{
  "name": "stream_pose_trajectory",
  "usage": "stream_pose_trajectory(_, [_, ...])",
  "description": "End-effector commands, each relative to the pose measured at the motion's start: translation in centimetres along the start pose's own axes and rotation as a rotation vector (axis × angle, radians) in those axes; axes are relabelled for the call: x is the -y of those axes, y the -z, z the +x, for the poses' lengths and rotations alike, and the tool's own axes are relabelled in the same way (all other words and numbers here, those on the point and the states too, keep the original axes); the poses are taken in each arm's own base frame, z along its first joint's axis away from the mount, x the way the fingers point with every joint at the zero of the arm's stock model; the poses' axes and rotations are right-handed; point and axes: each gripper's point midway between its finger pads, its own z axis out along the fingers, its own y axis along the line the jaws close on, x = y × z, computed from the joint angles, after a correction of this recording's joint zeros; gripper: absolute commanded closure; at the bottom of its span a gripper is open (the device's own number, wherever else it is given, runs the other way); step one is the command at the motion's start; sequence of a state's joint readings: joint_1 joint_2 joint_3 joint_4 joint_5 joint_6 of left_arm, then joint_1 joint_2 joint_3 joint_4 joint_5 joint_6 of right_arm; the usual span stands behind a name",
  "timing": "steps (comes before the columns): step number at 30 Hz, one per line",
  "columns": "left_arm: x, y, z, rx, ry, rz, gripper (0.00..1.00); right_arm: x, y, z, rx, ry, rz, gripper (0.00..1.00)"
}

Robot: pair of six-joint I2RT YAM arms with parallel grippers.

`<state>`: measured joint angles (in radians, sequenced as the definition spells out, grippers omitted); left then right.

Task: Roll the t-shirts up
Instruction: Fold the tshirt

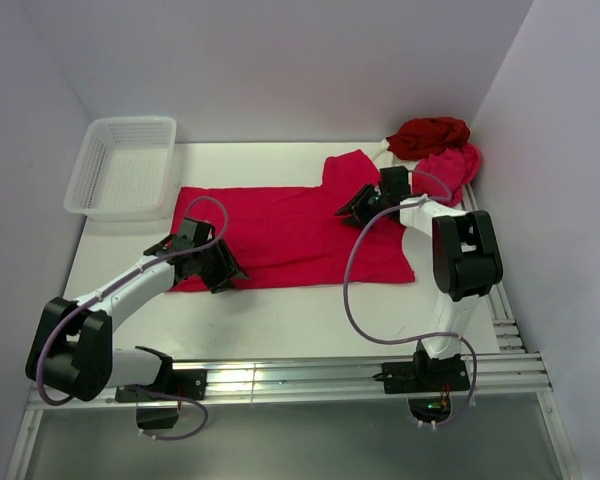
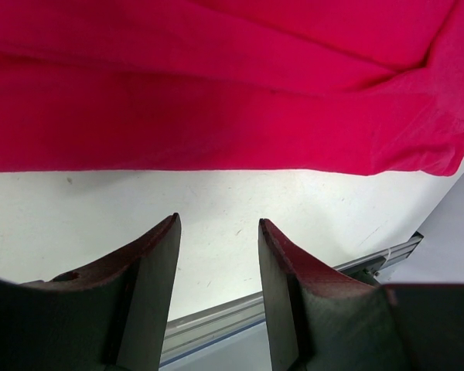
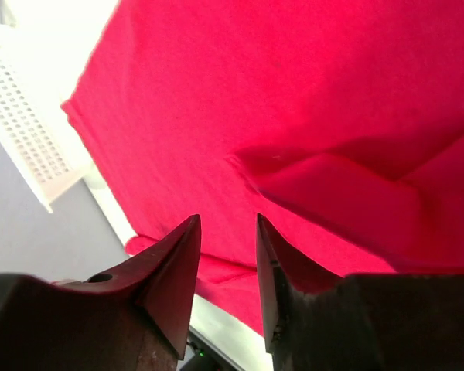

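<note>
A bright crimson t-shirt [image 1: 290,232] lies spread flat across the middle of the table. It also fills the top of the left wrist view [image 2: 216,85] and most of the right wrist view [image 3: 309,116]. My left gripper [image 1: 223,270] is open and empty at the shirt's near left edge, over bare table [image 2: 218,220]. My right gripper [image 1: 348,208] is open and empty just above the shirt near its right sleeve [image 3: 226,219]. A dark red t-shirt [image 1: 430,135] and a pink-red t-shirt [image 1: 452,168] lie bunched in the far right corner.
A white plastic mesh basket [image 1: 123,166] stands at the far left, and shows in the right wrist view [image 3: 23,131]. Aluminium rails [image 1: 310,378] run along the near edge and the right side. Walls close in the table on three sides.
</note>
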<state>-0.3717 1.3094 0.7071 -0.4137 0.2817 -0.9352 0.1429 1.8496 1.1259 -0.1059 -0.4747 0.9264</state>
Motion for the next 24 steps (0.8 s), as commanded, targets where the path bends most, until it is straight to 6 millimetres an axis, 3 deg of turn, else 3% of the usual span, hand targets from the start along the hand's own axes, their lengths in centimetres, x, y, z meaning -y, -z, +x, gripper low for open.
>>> stream_pose_trajectory(1, [0.5,1.3,-0.9,0.05,-0.033,0.012,0.49,-3.3,1.1,-0.7,0.028,0.066,-0.101,0.57])
stream_pose_trajectory(6, [-0.7,2.4,-2.2,0.081,-0.028,-0.014,0.49,-2.8,3.2,-0.9,0.063,0.134,-0.088,0.52])
stream_pose_trajectory(11, [-3.7,4.3,-5.5,0.156,0.029,-0.096,0.48,-0.8,5.3,-0.7,0.045,0.133,-0.085,0.53])
stream_pose_trajectory(14, [-5.0,5.0,-7.0,0.182,0.055,-0.13,0.47,-1.7,5.6,1.6,-0.018,0.213,-0.101,0.56])
stream_pose_trajectory(18, [-6.6,5.2,-7.7,0.182,0.088,-0.17,0.48,-3.6,4.6,6.8,-0.121,0.322,-0.123,0.68])
stream_pose_trajectory(21, [-6.9,5.2,-7.7,0.185,0.127,-0.156,0.5,-4.5,3.7,10.2,-0.208,0.305,-0.206,0.91])
stream_pose_trajectory(22, [-7.1,5.2,-7.4,0.192,0.135,-0.152,0.5,-5.1,3.4,12.2,-0.244,0.322,-0.227,1.0])
stream_pose_trajectory(24, [-7.4,5.1,-7.0,0.202,0.159,-0.15,0.51,-5.8,2.6,14.4,-0.275,0.333,-0.266,1.0])
